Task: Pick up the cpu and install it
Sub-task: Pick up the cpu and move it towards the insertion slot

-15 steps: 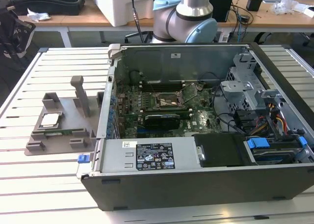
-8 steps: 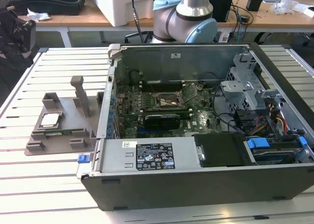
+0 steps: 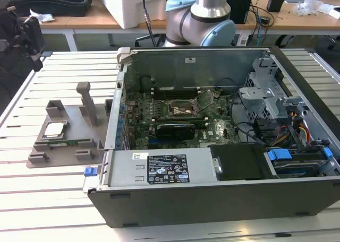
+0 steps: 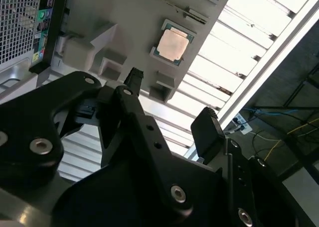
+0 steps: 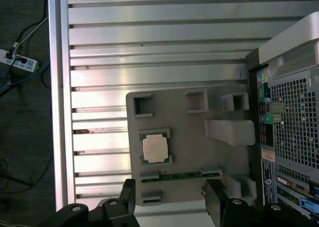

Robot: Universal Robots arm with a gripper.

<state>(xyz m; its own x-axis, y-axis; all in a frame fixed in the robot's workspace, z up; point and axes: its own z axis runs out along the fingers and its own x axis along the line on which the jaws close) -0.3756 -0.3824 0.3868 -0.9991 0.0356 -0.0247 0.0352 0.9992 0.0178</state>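
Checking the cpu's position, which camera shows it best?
The first wrist view: it looks straight down on the cpu on the fixture plate. The second wrist view shows it obliquely; the exterior view, at a slant.

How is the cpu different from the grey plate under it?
The cpu is small and square; the plate is far larger and holds it. The cpu has a pale metal top with a green rim; the plate is plain grey. The cpu is flat; the plate has raised blocks and an upright post. Both lie level on the slatted table beside the case.
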